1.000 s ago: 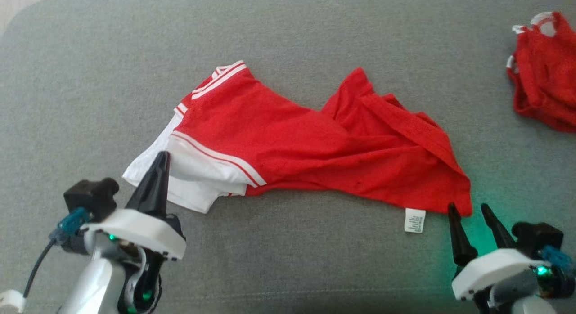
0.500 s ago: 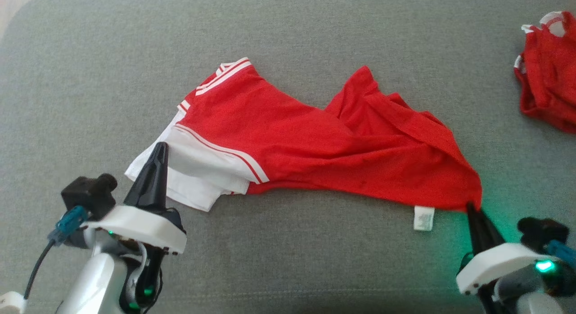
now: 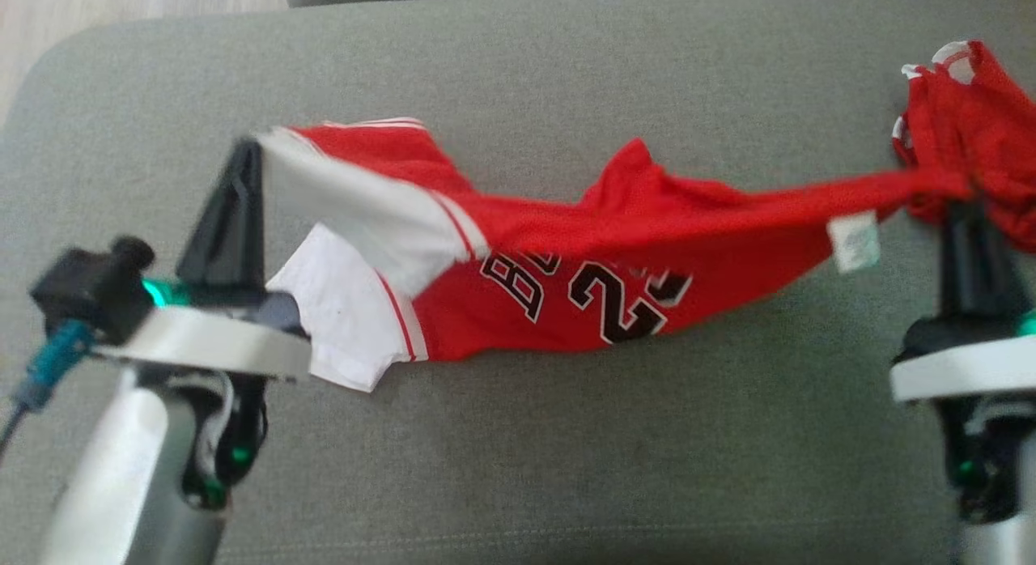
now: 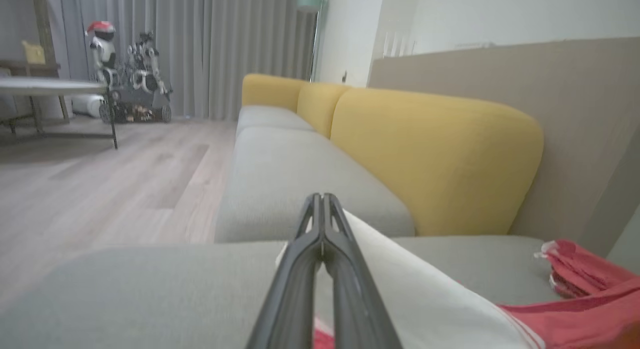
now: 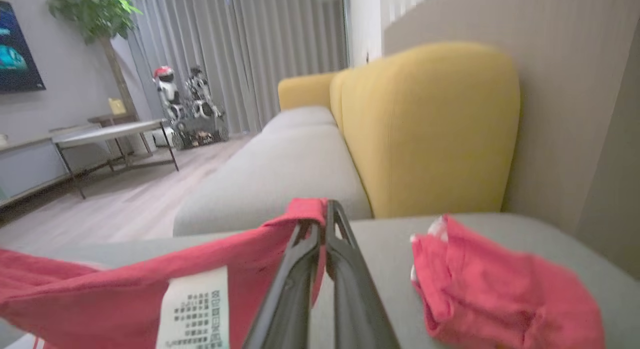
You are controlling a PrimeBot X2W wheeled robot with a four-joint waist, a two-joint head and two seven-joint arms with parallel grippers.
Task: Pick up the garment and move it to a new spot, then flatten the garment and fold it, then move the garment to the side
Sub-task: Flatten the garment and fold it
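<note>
L gripper (image 3: 243, 156) is pinching the white sleeve (image 3: 364, 217), fingers closed tight on it, holding that end of the garment (image 3: 566, 257) up off the grey seat cushion (image 3: 518, 452). Mid section w/ the "23" is sagging, prob. brushing the cushion. R gripper (image 3: 961, 217) is clamping the red hem corner by the tag (image 3: 854, 241), just beside the smaller red garment (image 3: 971, 120) — likely stretching it btwn both arms for carrying to a new spot.
</note>
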